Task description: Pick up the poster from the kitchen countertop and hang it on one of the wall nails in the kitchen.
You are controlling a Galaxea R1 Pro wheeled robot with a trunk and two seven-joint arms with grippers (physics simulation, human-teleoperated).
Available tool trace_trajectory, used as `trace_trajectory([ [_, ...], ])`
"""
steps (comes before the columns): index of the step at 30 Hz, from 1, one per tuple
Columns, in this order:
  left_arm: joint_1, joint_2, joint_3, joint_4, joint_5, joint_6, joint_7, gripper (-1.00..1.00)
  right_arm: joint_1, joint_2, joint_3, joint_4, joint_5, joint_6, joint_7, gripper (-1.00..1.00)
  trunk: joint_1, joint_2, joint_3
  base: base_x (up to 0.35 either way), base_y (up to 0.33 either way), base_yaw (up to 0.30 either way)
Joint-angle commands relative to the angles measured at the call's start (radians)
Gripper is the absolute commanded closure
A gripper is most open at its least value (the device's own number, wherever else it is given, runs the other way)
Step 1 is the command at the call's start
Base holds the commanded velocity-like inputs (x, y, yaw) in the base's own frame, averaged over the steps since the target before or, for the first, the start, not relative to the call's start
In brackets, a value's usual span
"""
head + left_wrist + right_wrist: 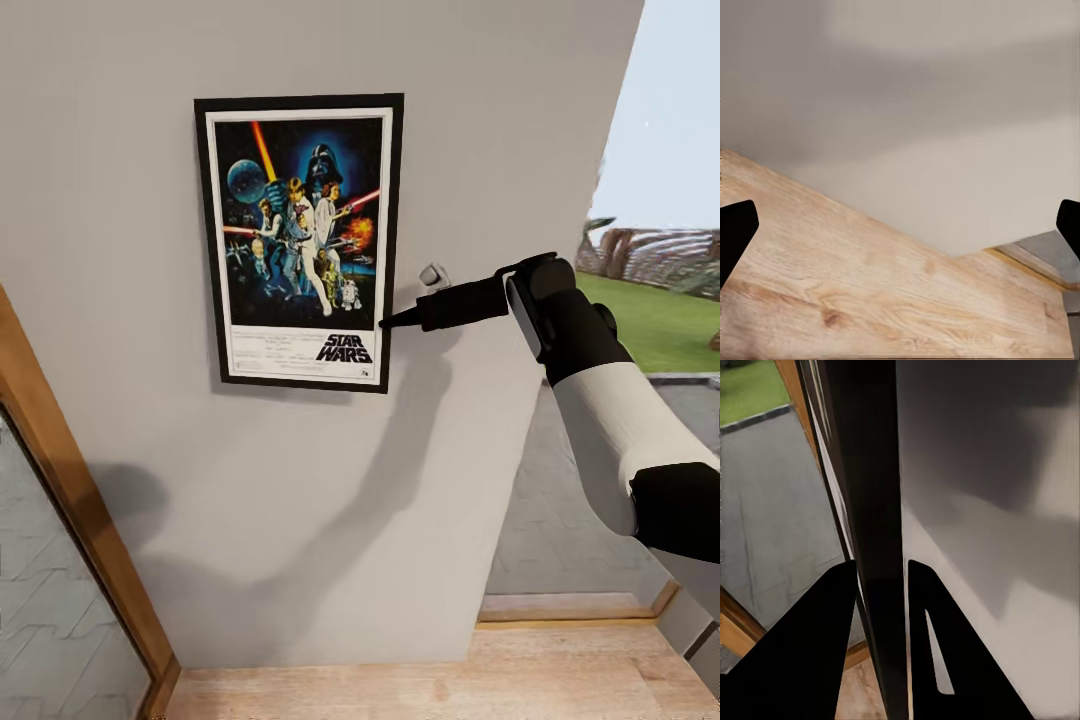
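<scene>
The Star Wars poster point(300, 240), black-framed with a white border, stands upright and flat against the pale grey wall point(300, 520). My right gripper point(388, 322) reaches in from the right and is shut on the poster's lower right edge. The right wrist view has the frame's dark edge point(874, 510) pinched between the two fingers point(817, 652), with my right gripper point(881, 585) closed around it. A small pale peg point(433, 274) sticks out of the wall just above the gripper. My left gripper point(900, 232) is open and empty, facing the wooden floor point(870, 292). The kitchen countertop is out of view.
A wooden door frame point(60, 480) with a glass pane runs down the left. The wall ends at the right, where grey paving point(560, 480) and a lawn point(660, 320) lie beyond. Light wooden floor point(400, 680) is below.
</scene>
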Motion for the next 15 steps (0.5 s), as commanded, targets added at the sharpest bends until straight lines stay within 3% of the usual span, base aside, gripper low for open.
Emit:
trace_trajectory([
  [1,-0.001,0.0,0.008,0.001,-0.007,-0.005,-0.003,-1.0,-0.001,0.0,0.0,-0.001,0.008,0.008,0.009,1.0,0.0,-0.002,-0.002,-0.166,0.002,0.0],
  [15,-0.001,0.0,0.008,0.001,-0.007,-0.005,-0.003,-1.0,-0.001,0.0,0.0,-0.001,0.008,0.008,0.01,1.0,0.0,-0.002,-0.002,-0.038,0.0,0.0],
])
